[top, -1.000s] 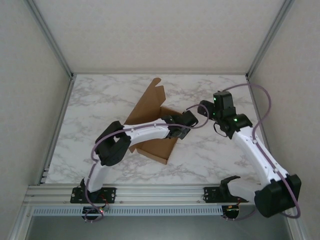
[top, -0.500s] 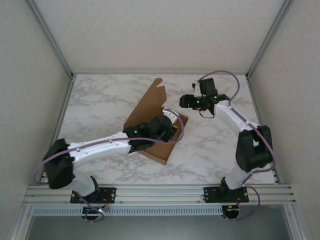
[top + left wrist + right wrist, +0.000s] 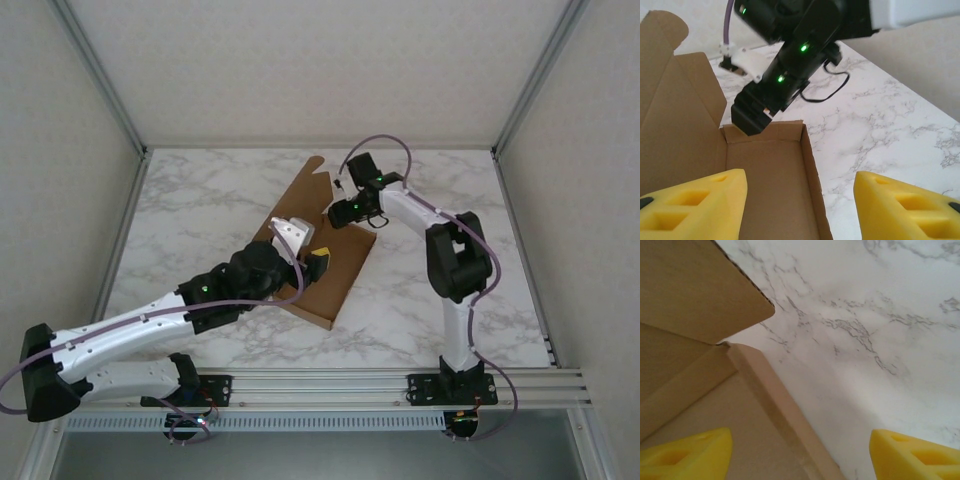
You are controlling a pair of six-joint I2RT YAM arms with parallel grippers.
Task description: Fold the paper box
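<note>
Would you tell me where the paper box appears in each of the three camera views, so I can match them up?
Top external: the paper box lies mid-table, slightly left of centre.
Left wrist: the box takes the left half, its side wall running down the middle.
Right wrist: the box takes the left and lower left.
Shared landmark: the marble table bordering the box's wall.

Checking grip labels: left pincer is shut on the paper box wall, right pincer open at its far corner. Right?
No: the left wrist view shows the left pincer open, jaws clear of the paper box wall. Rest holds.
</note>
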